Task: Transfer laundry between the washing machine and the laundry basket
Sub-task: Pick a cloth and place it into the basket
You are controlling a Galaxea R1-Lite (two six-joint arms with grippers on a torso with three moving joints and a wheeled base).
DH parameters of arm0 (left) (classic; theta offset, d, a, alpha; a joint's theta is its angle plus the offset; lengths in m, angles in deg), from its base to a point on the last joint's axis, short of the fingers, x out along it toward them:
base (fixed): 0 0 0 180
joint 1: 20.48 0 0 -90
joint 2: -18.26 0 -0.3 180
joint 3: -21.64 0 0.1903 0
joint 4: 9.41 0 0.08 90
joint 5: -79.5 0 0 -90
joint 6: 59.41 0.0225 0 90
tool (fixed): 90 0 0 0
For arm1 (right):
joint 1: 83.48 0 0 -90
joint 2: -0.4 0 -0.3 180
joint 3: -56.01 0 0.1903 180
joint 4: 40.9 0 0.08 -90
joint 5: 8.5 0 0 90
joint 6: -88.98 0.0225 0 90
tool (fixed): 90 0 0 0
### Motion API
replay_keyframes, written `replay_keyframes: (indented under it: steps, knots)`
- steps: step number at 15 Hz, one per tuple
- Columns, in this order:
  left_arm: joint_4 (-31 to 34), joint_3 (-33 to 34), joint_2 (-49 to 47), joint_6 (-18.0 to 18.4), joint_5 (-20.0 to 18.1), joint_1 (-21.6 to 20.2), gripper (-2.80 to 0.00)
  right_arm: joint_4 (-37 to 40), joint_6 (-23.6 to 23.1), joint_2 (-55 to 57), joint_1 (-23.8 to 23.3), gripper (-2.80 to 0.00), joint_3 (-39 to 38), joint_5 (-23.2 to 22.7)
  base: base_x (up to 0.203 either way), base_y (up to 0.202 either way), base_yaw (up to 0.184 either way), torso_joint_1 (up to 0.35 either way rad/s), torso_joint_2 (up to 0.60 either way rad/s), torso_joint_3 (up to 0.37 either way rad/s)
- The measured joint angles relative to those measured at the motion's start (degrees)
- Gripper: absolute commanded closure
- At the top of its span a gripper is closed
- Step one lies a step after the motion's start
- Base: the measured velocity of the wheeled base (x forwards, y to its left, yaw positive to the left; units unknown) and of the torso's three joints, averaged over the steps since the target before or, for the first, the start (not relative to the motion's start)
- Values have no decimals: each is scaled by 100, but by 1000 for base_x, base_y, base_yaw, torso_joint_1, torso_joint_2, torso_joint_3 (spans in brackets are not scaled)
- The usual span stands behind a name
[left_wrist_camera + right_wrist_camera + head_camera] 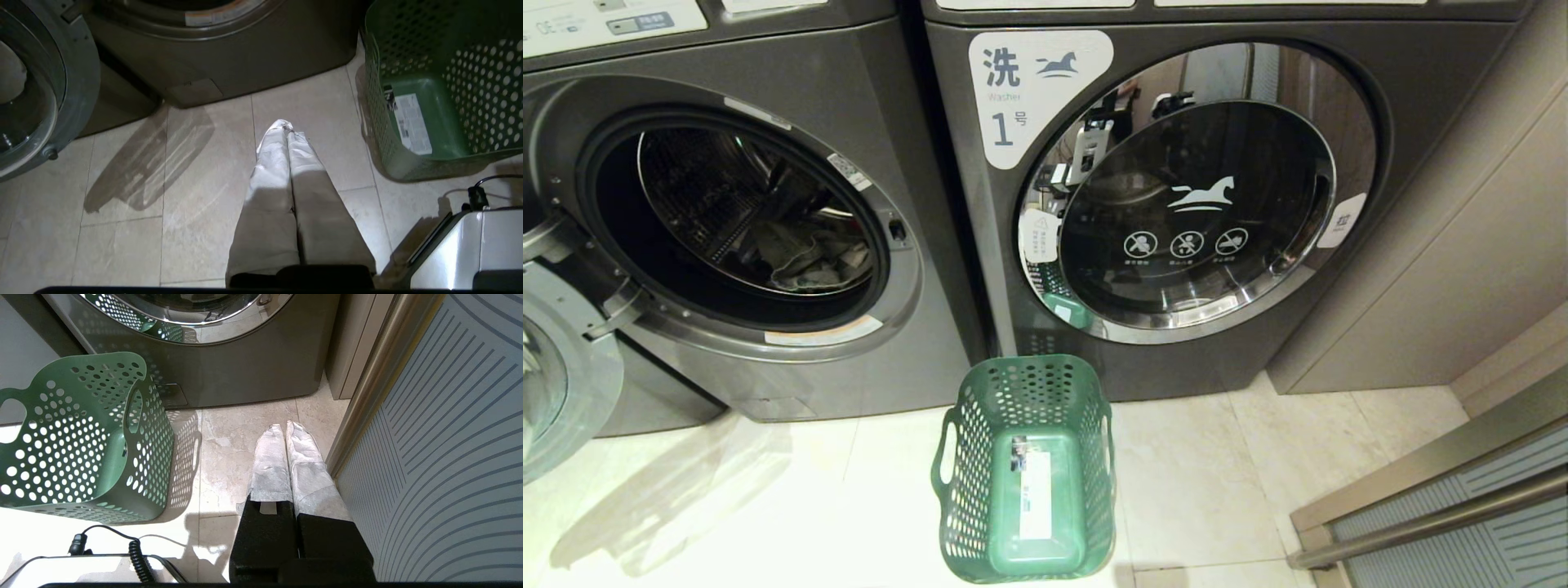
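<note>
The washer stands at the left of the head view with its door swung fully open toward the left. Its drum holds laundry: a crumpled grey-green mass lying at the bottom of the drum, toward the right side. No other garment colour can be made out in there.

A second washer, labelled 1, stands directly to the right with its chrome-rimmed glass door shut.

The basket sits upright on the tiled floor, in front of the seam between the two machines and nearer the right one. It contains no garments; only a white sticker lies on its bottom. One loop handle faces left.

The left gripper is closed, its white-covered fingers pressed together and holding nothing. It hangs above the floor tiles, with the open washer's base ahead of it and the basket to its right.

The right gripper is likewise closed and empty. It hangs above the floor beside a metal-edged panel with curved stripes, with the base of the second washer ahead and the basket to its left.

Neither arm appears in the head view.
</note>
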Motion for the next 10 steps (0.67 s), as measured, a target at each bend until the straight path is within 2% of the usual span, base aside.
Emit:
replay_keyframes:
  steps: [2,5,8,10]
  knots:
    - [-267,82,394,-247,-204,34,0,-1,5,0,-2,0,0,1,0,0,0,0,0,0]
    - [-338,142,611,-664,-271,45,0,-1,5,0,-2,0,0,1,0,0,0,0,0,0]
    - [-342,148,671,-710,-283,50,0,-1,5,0,0,0,0,1,0,0,0,0,0,0]
    - [-352,157,681,-743,-290,45,0,-2,24,0,2,0,0,5,-1,100,-10,1,1,2]
